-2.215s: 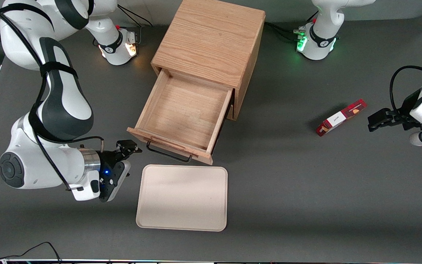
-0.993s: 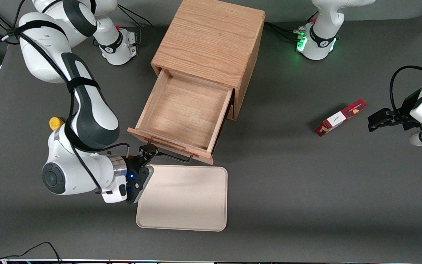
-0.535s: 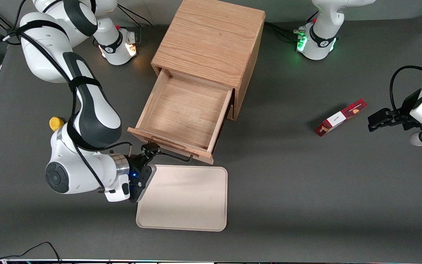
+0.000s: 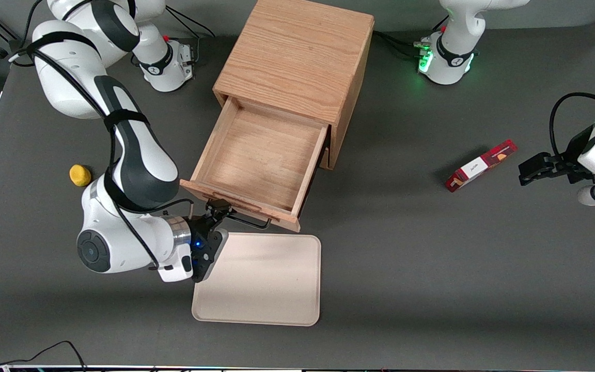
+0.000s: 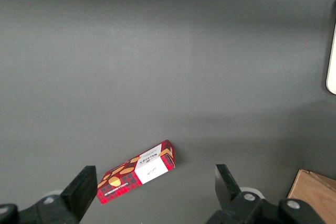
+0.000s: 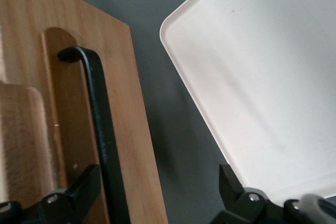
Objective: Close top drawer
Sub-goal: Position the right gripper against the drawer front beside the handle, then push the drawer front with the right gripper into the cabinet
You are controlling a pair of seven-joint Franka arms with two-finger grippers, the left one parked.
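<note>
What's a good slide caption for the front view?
Gripper open at the black handle of the pulled-out top drawer.

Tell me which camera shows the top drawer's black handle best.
The right wrist view: the black handle shows large in the left half, running along the top drawer front, with the open hand at it. The front view shows the handle only as a thin bar partly hidden by the hand. The left wrist view misses it.

Wood, wire and matt plastic

My gripper (image 4: 218,211) hangs by the grained oak top drawer (image 4: 261,157); its handle (image 6: 102,129) is smooth black wire, the tray (image 4: 259,279) matt cream.
</note>
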